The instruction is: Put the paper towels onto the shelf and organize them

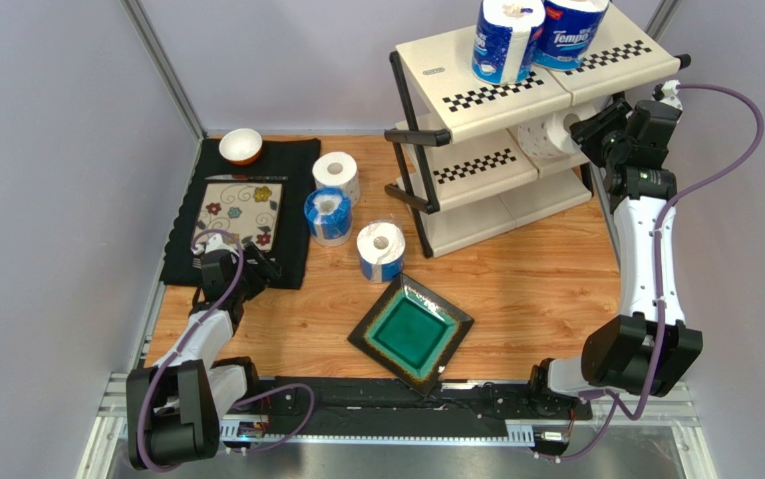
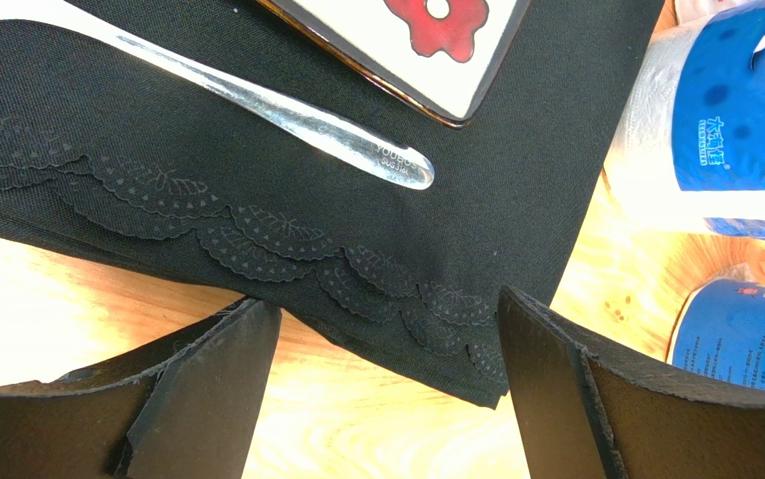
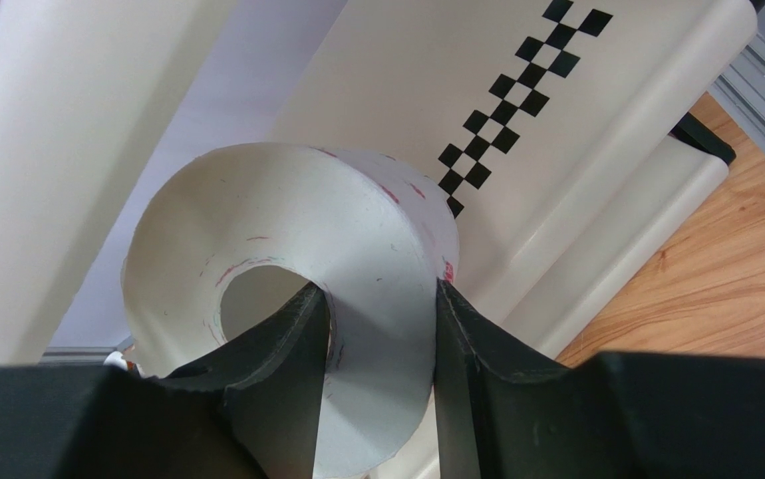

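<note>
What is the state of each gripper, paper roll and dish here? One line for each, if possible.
right gripper: shut on held roll, one finger inside its core
held roll: on its side, under top tier of the shelf
top-tier rolls: two, upright
table rolls: three, upright, not shelved
left gripper: open, empty
bowl: upright, empty
green plate: flat, empty

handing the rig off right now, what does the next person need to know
Left gripper: open, empty, over the edge of the black placemat.
Right gripper: shut on a plain white roll, one finger in its core, at the middle tier of the shelf.
Done: two Tempo rolls stand on the top tier.
Left: release the held roll, then shelve three from the table: a plain roll and two blue-wrapped rolls.
</note>
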{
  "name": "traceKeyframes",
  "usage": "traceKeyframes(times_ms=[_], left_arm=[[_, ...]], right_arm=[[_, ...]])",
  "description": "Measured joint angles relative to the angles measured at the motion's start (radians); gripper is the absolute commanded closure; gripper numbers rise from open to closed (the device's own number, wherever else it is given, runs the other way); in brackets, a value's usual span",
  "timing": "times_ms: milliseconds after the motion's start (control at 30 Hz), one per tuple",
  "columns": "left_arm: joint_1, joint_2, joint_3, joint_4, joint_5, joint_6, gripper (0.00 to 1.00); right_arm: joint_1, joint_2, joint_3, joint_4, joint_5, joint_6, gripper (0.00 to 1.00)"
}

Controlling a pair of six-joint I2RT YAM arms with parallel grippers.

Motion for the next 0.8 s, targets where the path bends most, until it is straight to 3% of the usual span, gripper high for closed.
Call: traceKeyframes(times_ms=[500,800], left_arm=[[0.001,0.000,0.000,0.000,0.000,0.000,0.11],[0.002,0.000,0.000,0.000,0.000,0.000,0.11]], right_arm=[[0.000,0.026,0.000,0.053,-0.028,0.000,0.45],[0.000,0.026,0.000,0.084,-0.044,0.000,0.44]])
